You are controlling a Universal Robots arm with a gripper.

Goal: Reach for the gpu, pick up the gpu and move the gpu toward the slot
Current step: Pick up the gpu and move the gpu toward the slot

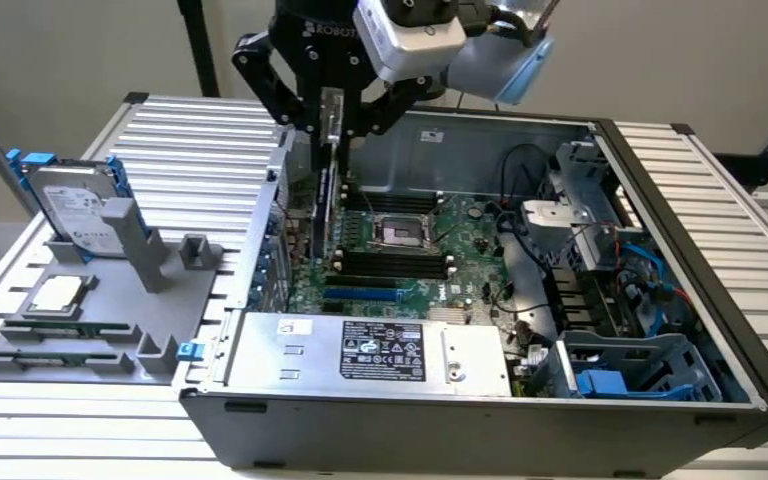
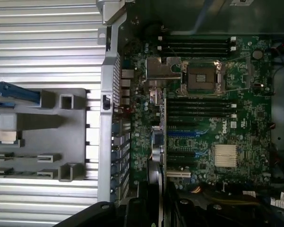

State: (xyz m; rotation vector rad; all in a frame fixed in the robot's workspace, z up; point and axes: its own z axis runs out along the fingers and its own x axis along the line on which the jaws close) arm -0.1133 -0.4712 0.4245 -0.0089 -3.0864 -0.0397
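A: Gripper (image 1: 332, 112) seen from outside, hung above the open computer case (image 1: 704, 400), near its rear wall. Fingers (image 1: 268, 85) closed on the gpu (image 1: 329, 175), card held on edge, lower end in the air above the motherboard (image 1: 411, 250).

B: Wrist view looked straight down instead: gpu (image 2: 155, 165) seen edge-on, a thin strip over the board (image 2: 213, 127), close beside the blue slot (image 2: 182, 134).

A: Outside view also took in the hard drive (image 1: 75, 210), upright in the grey holder (image 1: 104, 330) on the bench's far left corner.

B: Arm posed vertical, wrist pointed down.
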